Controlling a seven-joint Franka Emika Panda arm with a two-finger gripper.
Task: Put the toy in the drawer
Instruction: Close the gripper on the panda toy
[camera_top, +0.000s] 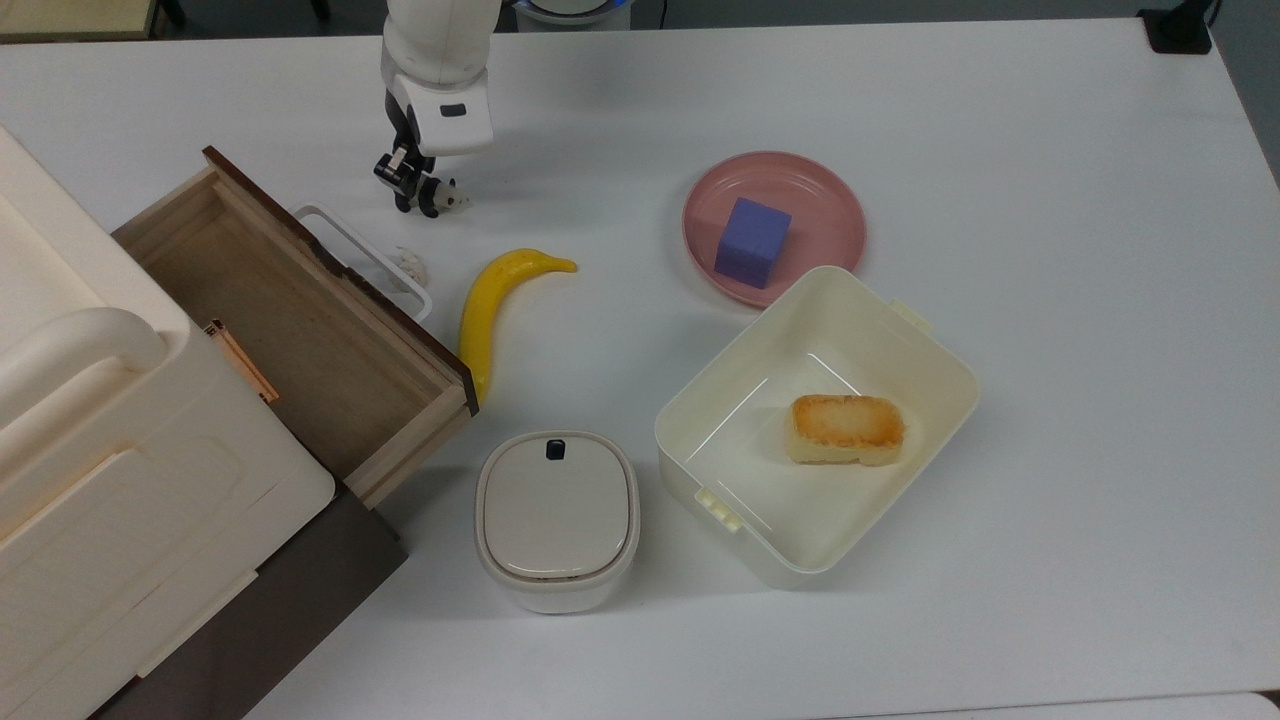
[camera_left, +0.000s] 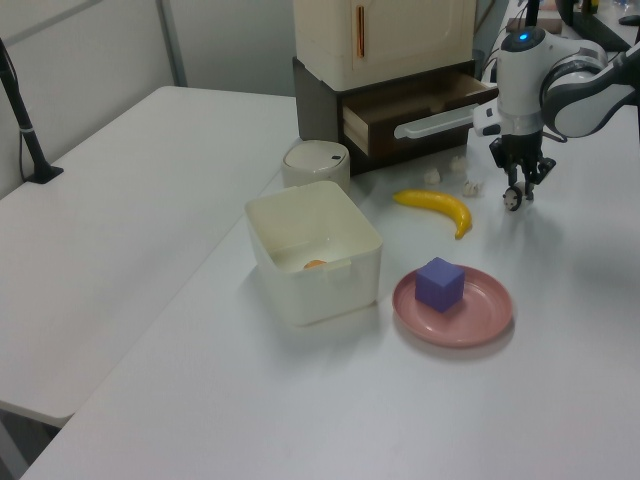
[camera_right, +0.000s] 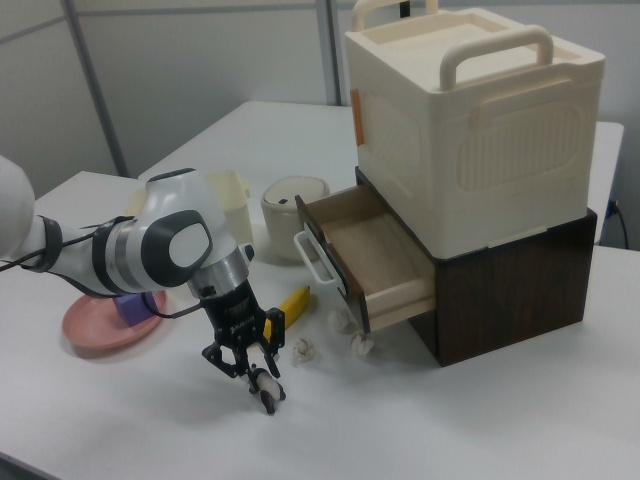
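The toy (camera_top: 442, 197) sits between the closing tool's (camera_top: 418, 194) fingers, near the open drawer (camera_top: 300, 330).

The hand (camera_top: 418, 192) is covering part of the toy (camera_top: 447, 198); the cabinet (camera_top: 100, 480) is running past the top view's left edge.

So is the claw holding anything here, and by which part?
Not yet: the claw is closing on the toy panda, around its rear body, with the head poking out toward the top view's right. It is still on the table.
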